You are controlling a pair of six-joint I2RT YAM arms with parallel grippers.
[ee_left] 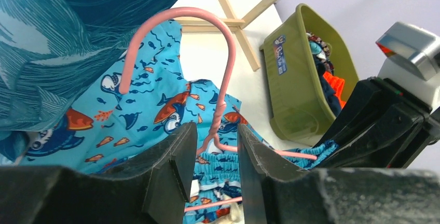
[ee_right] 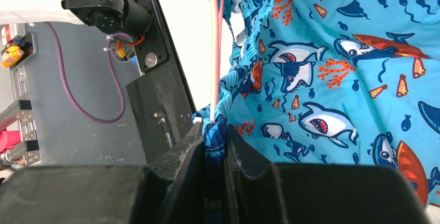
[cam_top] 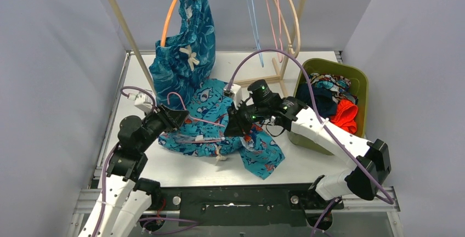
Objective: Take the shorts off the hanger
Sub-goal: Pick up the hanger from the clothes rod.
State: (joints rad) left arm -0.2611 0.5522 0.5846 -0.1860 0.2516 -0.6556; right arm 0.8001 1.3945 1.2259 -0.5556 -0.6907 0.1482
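Turquoise shark-print fabric shorts are heaped on the middle of the white table, threaded on a thin pink wire hanger. Their elastic waistband is pinched between the pressed-together fingers of the right gripper, at the three o'clock side of the heap. At nine o'clock the left gripper is set about the hanger's twisted neck. Its jaws are narrowed but a gap shows, so no firm hold on the wire can be claimed.

Should the waistband be pulled before the wire is clamped, hanger and shorts would likely be dragged together. The elastic could also be snagged on the hanger's shoulder, or the thin neck could slip from the jaws.

The hook and neck are shown best by the left wrist view, and the pinch on the waistband is confirmed only by the right wrist view. Only from above is the whole layout given: teal leaf-print shorts hanging at twelve o'clock, and an olive-green plastic bin of other clothes at three o'clock.
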